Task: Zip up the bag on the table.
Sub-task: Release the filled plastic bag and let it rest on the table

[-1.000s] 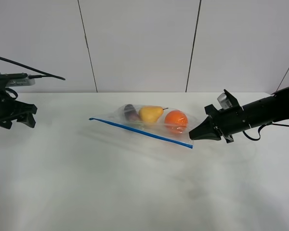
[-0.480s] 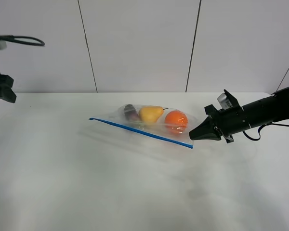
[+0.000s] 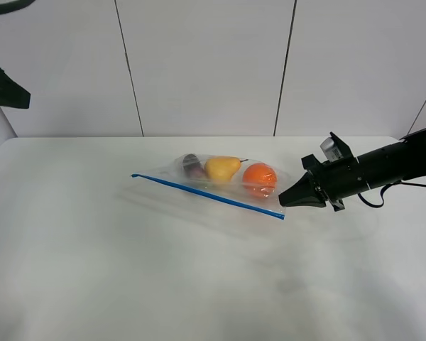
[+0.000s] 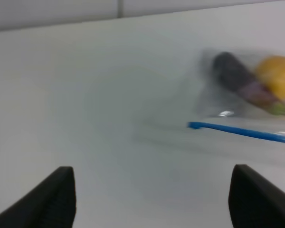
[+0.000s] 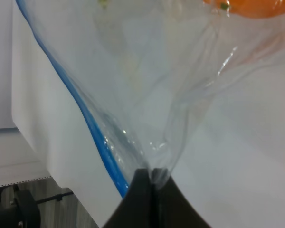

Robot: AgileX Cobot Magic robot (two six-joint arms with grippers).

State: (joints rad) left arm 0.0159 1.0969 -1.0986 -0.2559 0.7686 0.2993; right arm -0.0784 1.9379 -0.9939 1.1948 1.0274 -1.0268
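Observation:
The clear bag (image 3: 220,181) lies on the white table (image 3: 128,270), its blue zipper strip (image 3: 206,193) along the near edge. An orange (image 3: 259,176), a yellow pear (image 3: 221,168) and a purple eggplant (image 3: 193,165) show through it. My right gripper (image 3: 284,200) is shut on the bag's right corner by the zipper's end; the right wrist view shows the pinch (image 5: 149,178) on the plastic (image 5: 147,85). My left gripper (image 4: 154,197) is open and empty, high above the table's far left. Only a dark part of it (image 3: 3,89) shows in the exterior view. It looks towards the zipper's left end (image 4: 242,132).
A panelled white wall (image 3: 206,64) stands behind the table. The table's rounded left corner (image 3: 3,145) lies below the raised left arm. Bare tabletop spreads in front of the bag and to its left.
My left arm has risen from table height at the far left to the top left corner of the exterior view. The right gripper and the bag have not moved.

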